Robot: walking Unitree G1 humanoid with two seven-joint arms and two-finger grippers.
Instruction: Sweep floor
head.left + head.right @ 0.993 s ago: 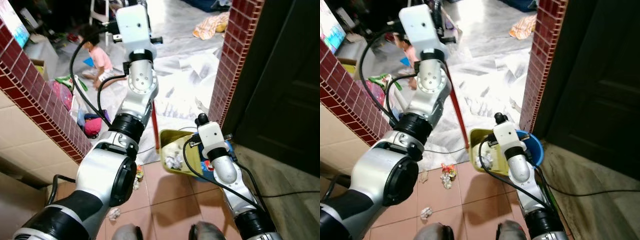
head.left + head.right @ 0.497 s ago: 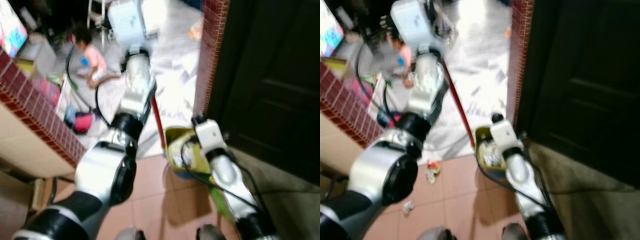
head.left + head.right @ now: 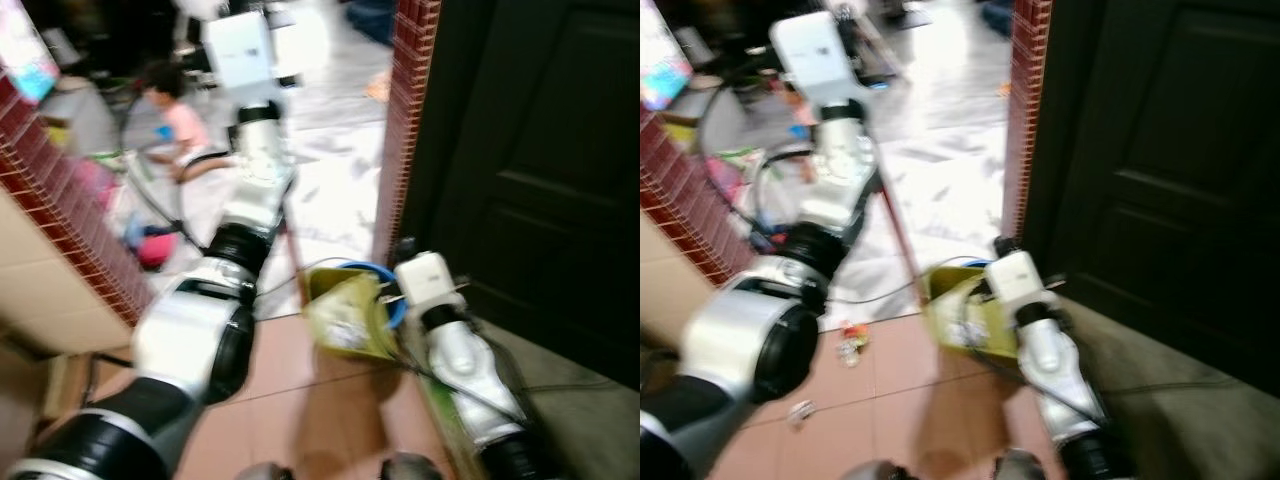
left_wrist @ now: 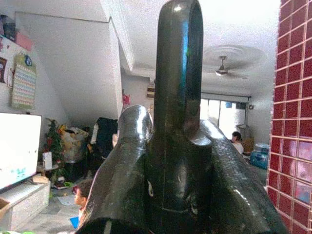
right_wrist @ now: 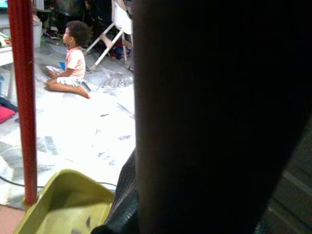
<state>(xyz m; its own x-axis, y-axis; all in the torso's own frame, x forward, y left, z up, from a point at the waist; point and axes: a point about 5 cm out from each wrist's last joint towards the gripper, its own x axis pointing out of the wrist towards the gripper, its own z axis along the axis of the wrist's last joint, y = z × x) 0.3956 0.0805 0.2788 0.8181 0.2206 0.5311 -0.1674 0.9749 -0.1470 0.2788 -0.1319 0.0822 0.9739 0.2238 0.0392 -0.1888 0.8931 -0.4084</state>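
Floor: terracotta tile (image 3: 880, 390), scraps (image 3: 848, 340) at 9 o'clock of dustpan.
Dustpan (image 3: 345, 310): right gripper (image 3: 400, 290) holds it low, likely to catch sweepings; fingers' state unclear.
Broom (image 3: 902, 245): red stick, left gripper (image 4: 178, 63) raised, apparently closed on it.

A yellow-green dustpan (image 3: 345, 312) sits tilted over the terracotta tile floor (image 3: 880, 400), holding pale scraps. A red broom handle (image 5: 22, 97) stands upright just beside it. Small litter pieces (image 3: 850, 340) lie scattered on the tiles nearby.
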